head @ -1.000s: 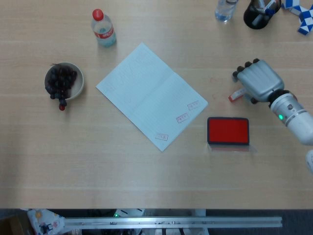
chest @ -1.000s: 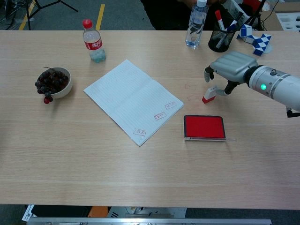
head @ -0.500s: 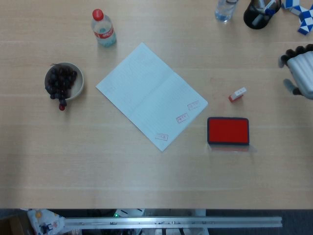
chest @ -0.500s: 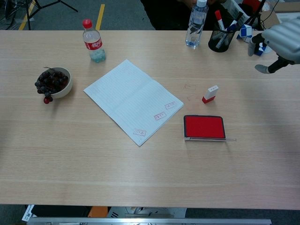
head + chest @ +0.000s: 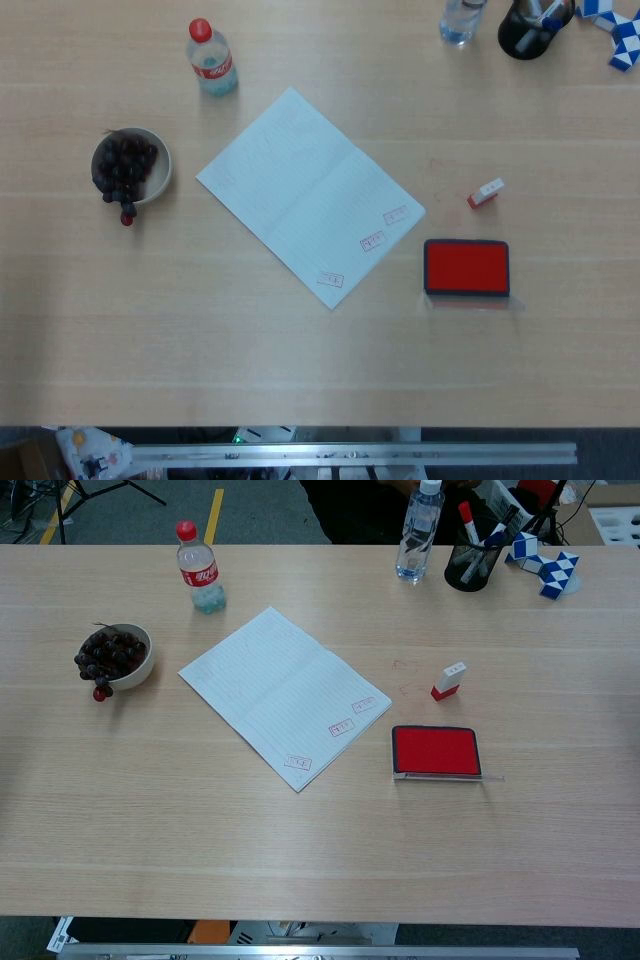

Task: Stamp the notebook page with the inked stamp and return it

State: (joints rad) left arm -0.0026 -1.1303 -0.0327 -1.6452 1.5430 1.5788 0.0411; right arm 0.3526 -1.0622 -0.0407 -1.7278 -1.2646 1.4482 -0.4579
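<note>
An open white notebook [image 5: 305, 193] [image 5: 282, 691] lies tilted in the middle of the table, with three small red stamp marks near its lower right edge. The small white-and-red stamp [image 5: 486, 192] [image 5: 448, 680] stands on the table to the right of the notebook, just above the red ink pad [image 5: 466, 267] [image 5: 435, 750]. Nothing touches the stamp. Neither hand shows in either view.
A bowl of dark grapes [image 5: 130, 164] [image 5: 113, 655] sits at the left. A red-capped bottle [image 5: 211, 58] [image 5: 199, 566] stands behind the notebook. At the back right are a clear bottle [image 5: 417, 532], a black pen cup [image 5: 473, 562] and a blue-white twist toy [image 5: 543, 566].
The right hand let go of the stamp, pulled away to the right and left both views. The stamp stays standing above the ink pad.
</note>
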